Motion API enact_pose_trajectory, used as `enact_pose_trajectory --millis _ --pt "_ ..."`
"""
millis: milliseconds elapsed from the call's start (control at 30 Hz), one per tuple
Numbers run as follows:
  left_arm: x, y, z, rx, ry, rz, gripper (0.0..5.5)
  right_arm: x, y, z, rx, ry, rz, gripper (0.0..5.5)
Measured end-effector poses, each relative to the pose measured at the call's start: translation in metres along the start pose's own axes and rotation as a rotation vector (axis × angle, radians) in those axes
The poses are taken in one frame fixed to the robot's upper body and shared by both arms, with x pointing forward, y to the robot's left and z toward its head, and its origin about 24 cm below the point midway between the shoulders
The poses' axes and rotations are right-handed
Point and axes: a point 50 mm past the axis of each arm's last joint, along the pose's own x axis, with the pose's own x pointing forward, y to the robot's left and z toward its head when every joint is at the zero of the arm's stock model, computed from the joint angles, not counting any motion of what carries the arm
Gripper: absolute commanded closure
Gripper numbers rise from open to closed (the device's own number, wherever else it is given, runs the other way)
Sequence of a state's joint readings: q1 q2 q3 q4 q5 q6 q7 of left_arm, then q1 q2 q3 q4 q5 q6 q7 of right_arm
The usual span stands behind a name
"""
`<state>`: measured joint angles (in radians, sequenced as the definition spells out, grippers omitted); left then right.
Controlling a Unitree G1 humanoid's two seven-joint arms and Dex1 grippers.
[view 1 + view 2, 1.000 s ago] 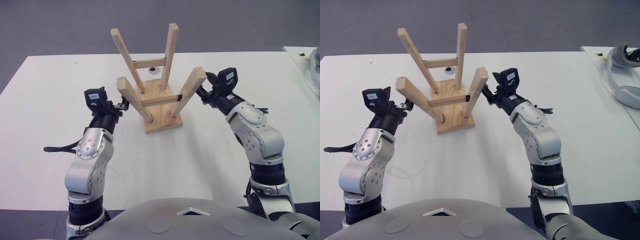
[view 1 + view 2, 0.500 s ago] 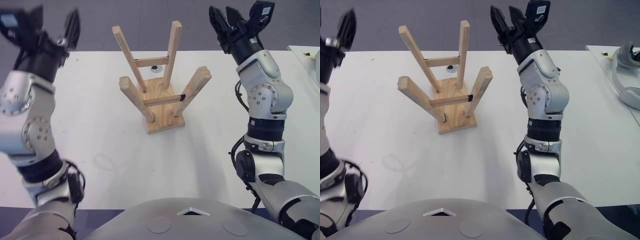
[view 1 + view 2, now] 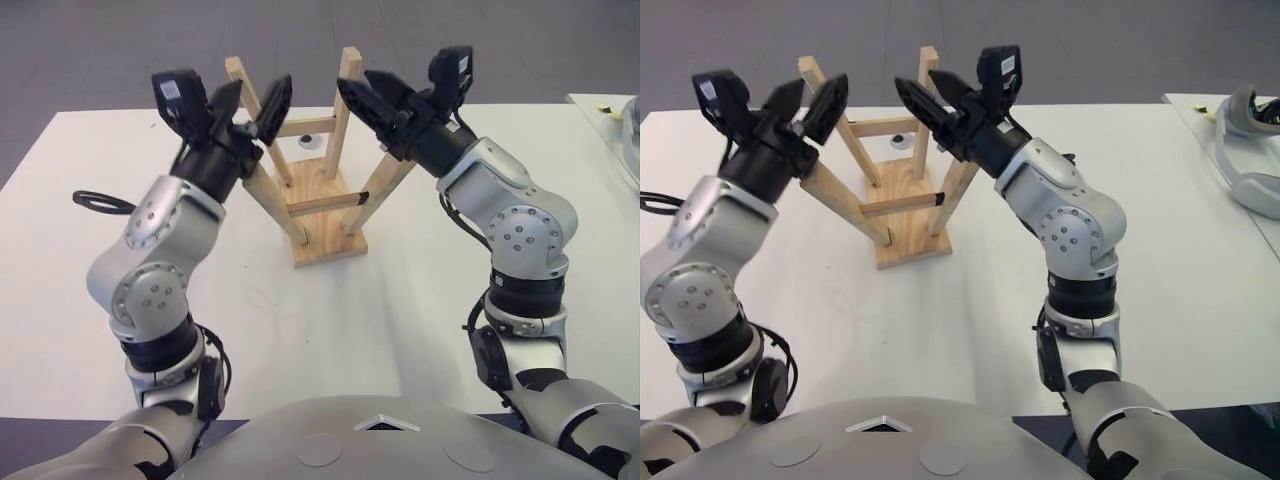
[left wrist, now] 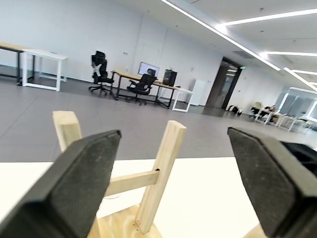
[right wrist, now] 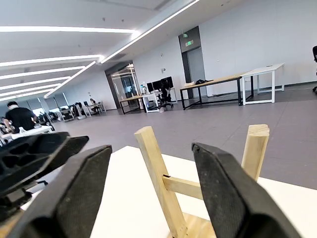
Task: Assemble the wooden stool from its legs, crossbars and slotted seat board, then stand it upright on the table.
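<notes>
The left gripper (image 3: pixel 252 100) hangs with fingers spread wide, holding nothing, just above the top of the near left leg (image 3: pixel 278 205). The right gripper (image 3: pixel 354 80) gapes equally empty over the near right leg (image 3: pixel 380 185). Below both, the stool (image 3: pixel 322 205) stands upside down, seat board (image 3: pixel 330 243) flat on the table (image 3: pixel 400 300). Beyond the fingertips rise the far legs (image 4: pixel 161 173), joined by a crossbar (image 4: pixel 130 181).

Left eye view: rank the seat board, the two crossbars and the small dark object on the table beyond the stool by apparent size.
1. seat board
2. near crossbar
3. far crossbar
4. small dark object
</notes>
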<state>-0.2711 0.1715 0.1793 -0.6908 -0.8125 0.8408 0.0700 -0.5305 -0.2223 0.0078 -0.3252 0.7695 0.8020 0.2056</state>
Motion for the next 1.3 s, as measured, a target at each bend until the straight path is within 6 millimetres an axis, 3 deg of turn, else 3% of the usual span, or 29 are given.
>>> enact_pose_trajectory --millis 300,433,567,633,767,833,900,1033,1133,1300 --pt "-0.001 0.003 -0.005 -0.005 -0.081 -0.052 1.50 0.004 -0.005 0.003 -0.002 0.003 -0.040 2.45" --pt "0.001 0.034 0.005 0.058 -0.014 0.085 1.50 0.013 -0.009 0.008 0.216 -0.026 -0.005 2.45" --pt "-0.017 0.061 0.039 0.100 -0.098 0.207 1.50 0.017 -0.017 0.013 0.296 -0.045 0.024 2.45" --pt "-0.026 0.067 0.043 0.105 -0.115 0.243 1.50 0.017 -0.022 0.013 0.308 -0.039 0.015 2.45" --pt "-0.046 0.078 0.027 0.077 -0.065 0.326 1.50 0.008 -0.051 0.021 0.323 -0.039 -0.075 2.45" --pt "-0.051 0.080 0.019 0.048 -0.056 0.347 1.50 0.004 -0.070 0.016 0.412 -0.045 -0.154 2.45" --pt "-0.057 0.082 0.010 0.019 -0.045 0.370 1.50 0.006 -0.078 0.026 0.459 -0.081 -0.172 2.45" --pt "-0.058 0.082 0.005 0.007 -0.051 0.384 1.50 0.013 -0.073 0.041 0.420 -0.092 -0.116 2.45" --pt "-0.057 0.081 0.005 0.004 -0.056 0.377 1.50 0.008 -0.075 0.037 0.191 0.011 -0.091 2.45" --pt "-0.058 0.082 0.005 0.008 -0.059 0.380 1.50 -0.014 -0.059 0.045 0.133 0.097 0.272 2.45"
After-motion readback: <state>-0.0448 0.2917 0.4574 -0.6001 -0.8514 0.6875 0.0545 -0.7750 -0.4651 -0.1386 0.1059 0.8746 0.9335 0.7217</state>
